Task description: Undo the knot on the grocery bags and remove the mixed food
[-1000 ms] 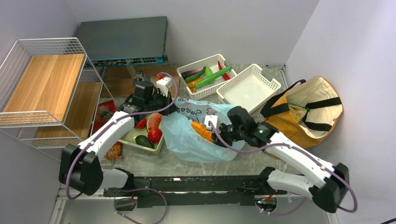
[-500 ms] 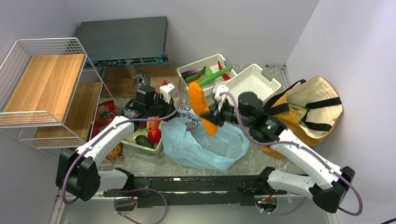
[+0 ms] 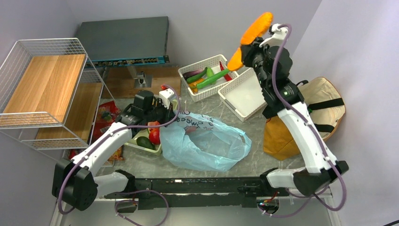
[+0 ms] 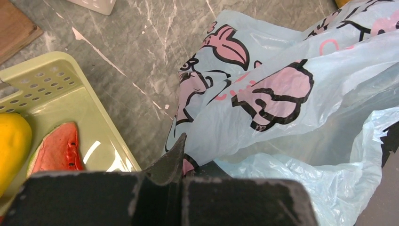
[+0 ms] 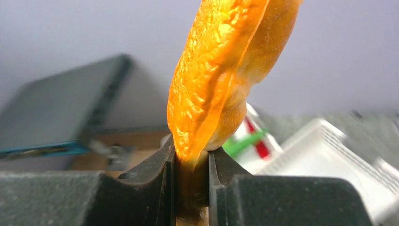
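Your right gripper point(image 3: 248, 48) is clenched on the long orange toy carrot point(image 3: 256, 29). It grips near the carrot's middle, and one end sticks up past the fingers. The carrot is high in the air, over the far side of the table above the white plastic basket point(image 3: 200, 62) holding the long green cucumber point(image 3: 214, 77).

Your left gripper point(image 4: 181, 162) is low over the table, jaws fully closed, pinching the left edge of the thin light-blue plastic bag with black and pink print point(image 3: 207, 141). That bag lies open and crumpled on the grey marble tabletop point(image 3: 256, 157).

The pale-green perforated tray point(image 4: 70, 89) sits just left of the bag. In it are the watermelon slice point(image 4: 59, 148), yellow mango point(image 4: 11, 141), red apple point(image 3: 154, 135) and dark avocado point(image 3: 143, 142).

The mustard-brown canvas tote point(image 3: 280, 139) stands right of the plastic bag, behind your right arm, with its mouth open.
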Motion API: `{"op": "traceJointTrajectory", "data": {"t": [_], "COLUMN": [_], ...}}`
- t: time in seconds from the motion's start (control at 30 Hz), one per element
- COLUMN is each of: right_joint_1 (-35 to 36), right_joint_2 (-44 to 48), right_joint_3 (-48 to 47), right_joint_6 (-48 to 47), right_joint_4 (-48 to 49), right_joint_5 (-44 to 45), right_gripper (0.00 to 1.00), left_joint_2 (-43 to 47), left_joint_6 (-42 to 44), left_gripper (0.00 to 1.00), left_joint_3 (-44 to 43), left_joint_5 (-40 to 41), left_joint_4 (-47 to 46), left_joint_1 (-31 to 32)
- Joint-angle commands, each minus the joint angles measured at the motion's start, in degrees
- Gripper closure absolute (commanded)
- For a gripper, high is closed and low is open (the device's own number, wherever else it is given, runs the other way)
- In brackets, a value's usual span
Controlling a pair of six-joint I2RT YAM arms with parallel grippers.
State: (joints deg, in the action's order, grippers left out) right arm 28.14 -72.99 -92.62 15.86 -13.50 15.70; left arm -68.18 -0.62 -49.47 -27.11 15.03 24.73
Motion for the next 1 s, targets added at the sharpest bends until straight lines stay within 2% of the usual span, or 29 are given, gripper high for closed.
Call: {"op": "traceJointTrajectory", "data": {"t": [0.0,0.1,0.33,0.4,0.47,0.57,0.67,0.7,0.77,0.83,0.97], "right_joint_1": [-9.8,-14.5,-17.8,-18.0,-18.6,-19.1,-19.6,-19.8,-19.7,-19.7,-19.3], "right_joint_2": [-4.8,-8.3,-14.7,-15.9,-17.1,-19.9,-21.7,-21.8,-20.9,-19.0,-14.7], "right_joint_3": [4.2,6.4,14.6,16.7,18.0,16.8,13.8,12.4,10.5,10.1,11.7], "right_joint_6": [10.0,12.1,6.8,5.9,6.0,5.5,3.6,2.2,-1.5,-7.1,-19.9], "right_joint_4": [-10.8,-13.1,-4.8,-1.9,-0.4,-0.7,-2.3,-3.7,-6.7,-10.2,-20.4], "right_joint_5": [6.4,3.6,3.2,4.1,4.1,2.3,-4.1,-6.9,-14.1,-24.9,-42.2], "right_gripper": [1.0,1.0,0.98,0.9,0.78,0.44,0.1,0.03,0.0,0.0,0.02], "left_joint_2": [3.9,5.2,7.8,8.4,9.0,9.5,9.1,9.0,9.9,12.0,14.8], "left_joint_6": [3.4,5.3,11.5,13.1,14.4,16.1,16.3,16.1,16.3,19.1,32.4], "left_gripper": [1.0,1.0,1.0,1.0,1.0,1.0,1.0,1.0,1.0,1.0,1.0], "left_joint_3": [0.5,0.5,0.6,0.7,1.2,1.6,1.4,1.2,1.5,3.0,8.0], "left_joint_5": [-0.1,0.0,0.4,0.8,1.6,2.9,3.2,3.1,2.3,1.5,1.2], "left_joint_4": [0.7,1.7,4.6,5.5,6.0,6.5,7.2,7.3,6.7,5.4,7.7], "left_joint_1": [0.2,0.2,1.2,2.1,3.1,4.8,5.8,6.0,6.3,7.6,15.7]}}
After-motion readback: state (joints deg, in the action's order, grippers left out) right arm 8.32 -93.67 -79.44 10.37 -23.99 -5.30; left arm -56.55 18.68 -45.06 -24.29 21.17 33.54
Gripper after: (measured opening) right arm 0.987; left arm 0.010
